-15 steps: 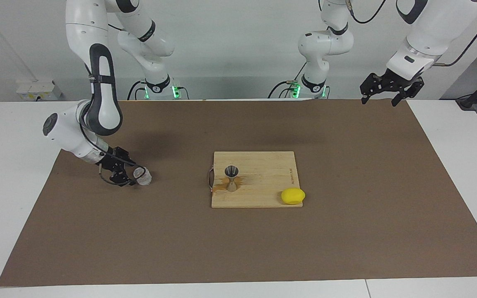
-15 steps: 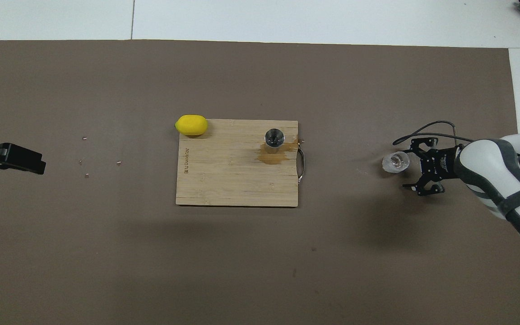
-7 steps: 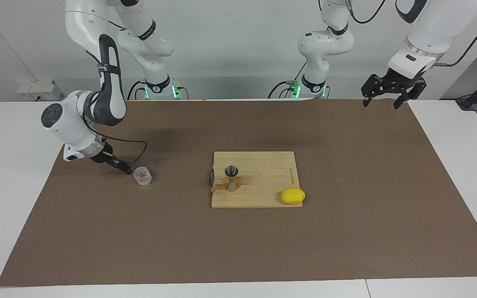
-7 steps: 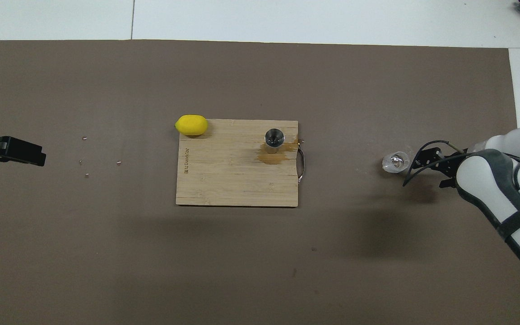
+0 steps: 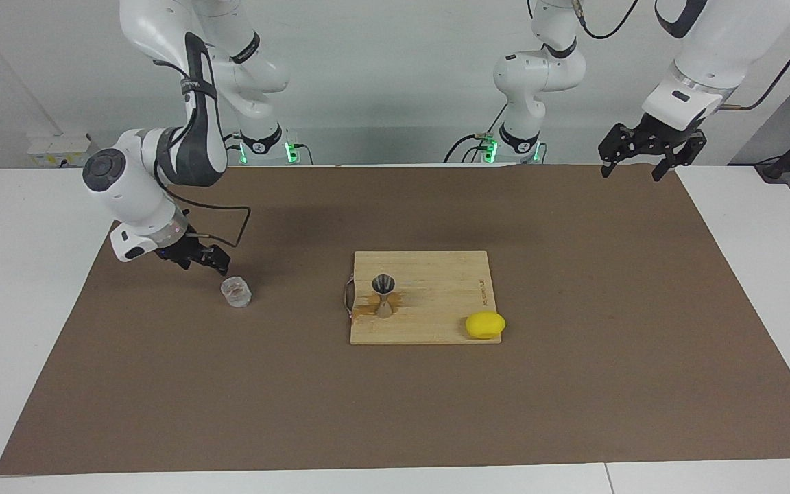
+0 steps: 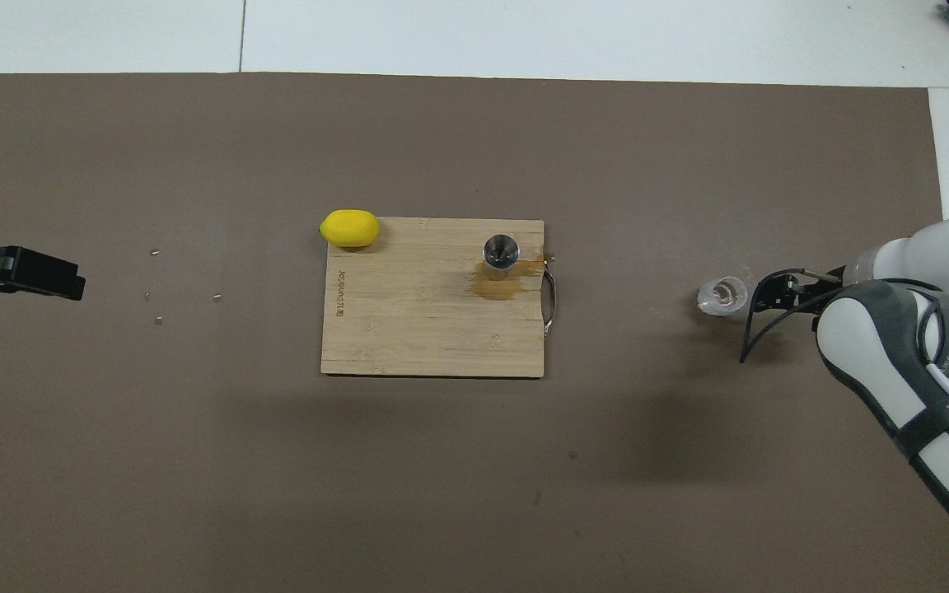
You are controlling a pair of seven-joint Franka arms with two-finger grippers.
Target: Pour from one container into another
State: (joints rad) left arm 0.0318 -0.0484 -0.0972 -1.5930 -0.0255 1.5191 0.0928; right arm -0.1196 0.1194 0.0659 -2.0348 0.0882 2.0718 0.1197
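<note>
The clear glass tumbler (image 5: 236, 291) (image 6: 722, 295) stands upright on the brown mat toward the right arm's end of the table. Nothing holds it. My right gripper (image 5: 213, 262) (image 6: 771, 292) hangs low over the mat just beside the tumbler, open and clear of the glass. The metal jigger (image 5: 384, 295) (image 6: 500, 251) stands upright on the wooden cutting board (image 5: 436, 274) (image 6: 409, 329), with a brown wet stain (image 6: 495, 286) on the wood at its foot. My left gripper (image 5: 645, 152) (image 6: 30, 276) waits open, high over the mat's edge at the left arm's end.
A yellow lemon (image 5: 485, 324) (image 6: 349, 228) rests at the board's corner toward the left arm's end. The board's metal handle (image 6: 551, 298) faces the tumbler. A few small crumbs (image 6: 157, 288) lie on the mat toward the left arm's end.
My right gripper has pulled back from the tumbler and risen as its wrist turned. The tumbler stays standing on the mat. The left arm has barely moved.
</note>
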